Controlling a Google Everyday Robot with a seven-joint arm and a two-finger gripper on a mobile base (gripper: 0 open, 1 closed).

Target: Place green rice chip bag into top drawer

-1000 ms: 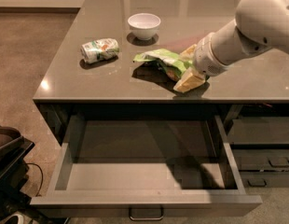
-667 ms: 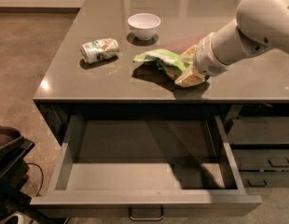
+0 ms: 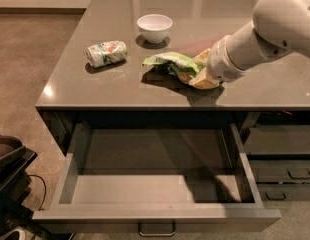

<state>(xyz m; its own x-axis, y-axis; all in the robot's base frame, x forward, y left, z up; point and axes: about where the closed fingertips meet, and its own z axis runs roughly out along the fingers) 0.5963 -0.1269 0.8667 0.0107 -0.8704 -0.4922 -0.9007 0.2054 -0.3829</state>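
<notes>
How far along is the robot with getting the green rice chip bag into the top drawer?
Done: the top drawer is pulled wide open below the counter. In hand: the gripper is at the right end of the green rice chip bag, which is on the counter. Left: lifting the bag, carrying it past the counter's front edge and setting it inside the drawer.

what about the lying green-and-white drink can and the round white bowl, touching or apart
Apart. The camera view shows bare grey countertop between the can and the bowl. The gripper is at the lime-green chip bag's right end.
</notes>
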